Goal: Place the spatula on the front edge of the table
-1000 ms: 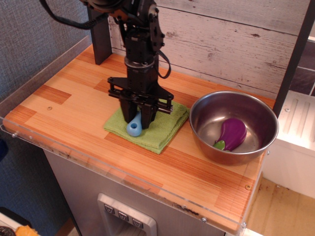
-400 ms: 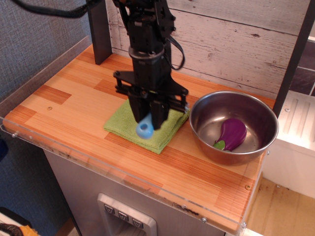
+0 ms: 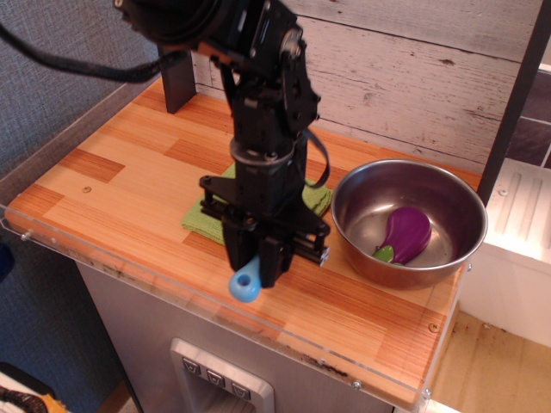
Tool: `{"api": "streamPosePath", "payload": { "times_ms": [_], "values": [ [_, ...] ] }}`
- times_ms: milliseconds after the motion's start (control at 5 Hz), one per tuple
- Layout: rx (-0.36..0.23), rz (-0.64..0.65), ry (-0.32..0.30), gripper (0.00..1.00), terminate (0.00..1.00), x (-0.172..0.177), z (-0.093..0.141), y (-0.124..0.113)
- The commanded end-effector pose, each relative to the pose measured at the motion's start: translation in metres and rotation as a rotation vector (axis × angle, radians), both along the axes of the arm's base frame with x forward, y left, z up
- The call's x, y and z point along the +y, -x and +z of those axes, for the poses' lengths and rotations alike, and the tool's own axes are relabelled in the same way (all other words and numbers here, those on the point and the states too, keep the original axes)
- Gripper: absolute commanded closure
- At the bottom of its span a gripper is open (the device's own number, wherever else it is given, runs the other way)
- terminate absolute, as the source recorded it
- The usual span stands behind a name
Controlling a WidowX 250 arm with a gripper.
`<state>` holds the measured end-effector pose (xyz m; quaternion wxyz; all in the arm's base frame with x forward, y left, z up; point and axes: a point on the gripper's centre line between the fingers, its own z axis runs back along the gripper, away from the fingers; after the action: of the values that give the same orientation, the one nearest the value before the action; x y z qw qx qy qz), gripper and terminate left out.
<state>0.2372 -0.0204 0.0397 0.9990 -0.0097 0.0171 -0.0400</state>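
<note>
My gripper [image 3: 256,267] is shut on the spatula [image 3: 244,285]. Only the light-blue handle end with its hole shows below the fingers; the grey head is hidden between them. The gripper hangs over the front part of the wooden table [image 3: 112,181], just past the green cloth and close to the clear acrylic front edge. The handle end is near the table top; whether it touches I cannot tell.
A green folded cloth [image 3: 205,219] lies behind the gripper, partly hidden by it. A metal bowl [image 3: 448,202] at the right holds a purple eggplant toy [image 3: 406,232]. A dark post [image 3: 176,82] stands at the back left.
The gripper has carried the spatula off the green cloth, forward towards the front edge of the table. The bowl and eggplant have not moved.
</note>
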Motion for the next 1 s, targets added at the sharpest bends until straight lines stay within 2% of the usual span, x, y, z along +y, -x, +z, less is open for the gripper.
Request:
{"api": "streamPosePath", "payload": {
  "times_ms": [0, 600, 800],
  "values": [
    [-0.001, 0.007, 0.009, 1.0, 0.0, 0.002, -0.006, 0.002],
    [-0.049, -0.063, 0.015, 1.0, 0.0, -0.018, -0.005, -0.018],
    [-0.038, -0.061, 0.02, 1.0, 0.0, -0.018, -0.009, -0.017]
  ]
}}
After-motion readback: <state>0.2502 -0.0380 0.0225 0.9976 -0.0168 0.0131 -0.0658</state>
